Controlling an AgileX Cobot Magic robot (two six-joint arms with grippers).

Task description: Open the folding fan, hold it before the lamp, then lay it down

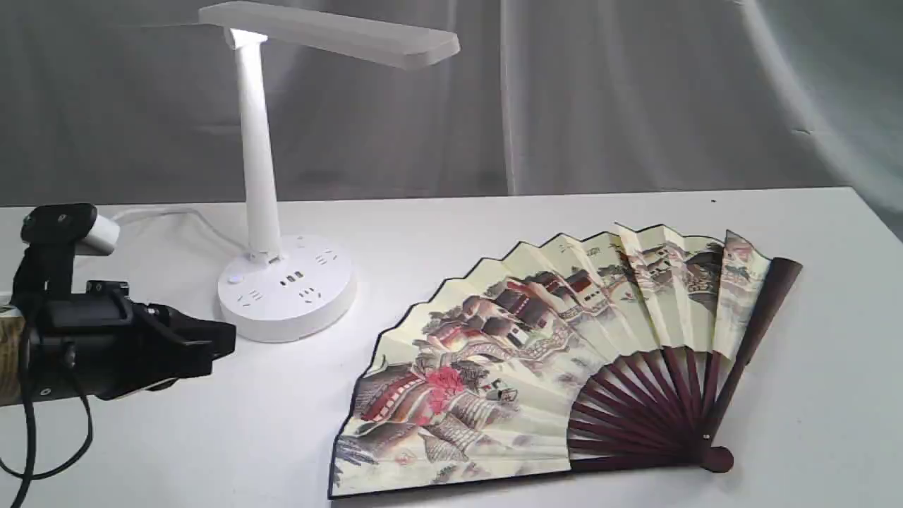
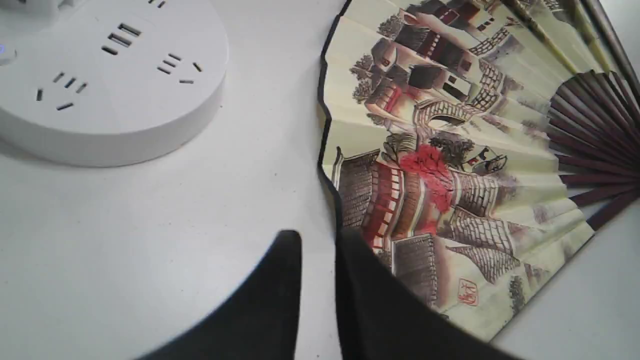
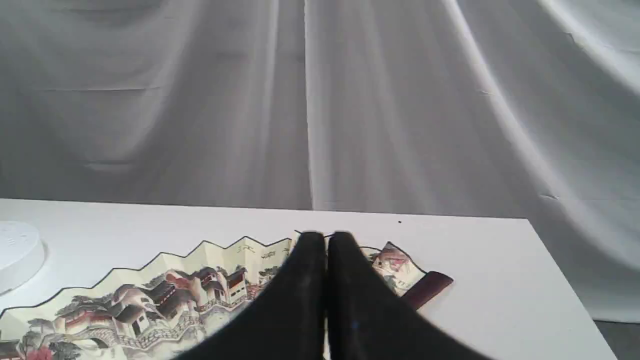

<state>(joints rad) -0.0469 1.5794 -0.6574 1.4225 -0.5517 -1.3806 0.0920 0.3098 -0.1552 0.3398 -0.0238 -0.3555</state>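
We are looking at the folding fan [image 1: 536, 353] lying fully spread and flat on the table [image 1: 494, 219], filling the lower right of the exterior frame. The lamp [image 1: 257, 162] is standing in the upper left, well apart from it. Neither arm is holding anything.

Our left gripper [image 1: 224, 343] is hovering at the left edge of that frame and pointing right, toward the fan's black-edged paper. Its jaws are showing only a narrow gap with nothing between them. In the left wrist view the left gripper [image 2: 318, 240] is sitting just beside that black edge.

Our right gripper [image 3: 327, 239] is out of the exterior frame. Its own view is showing the jaws pressed together and empty, over the fan's far edge.

The fan's pivot [image 1: 716, 458] is resting at the lower right. One guard [image 1: 765, 310] is running up to the right and the other is running left along the bottom edge.

We are judging the laying-down as done. Any regrasp would favour the left arm for the paper edge, and the pivot end is lying on the right arm's side.
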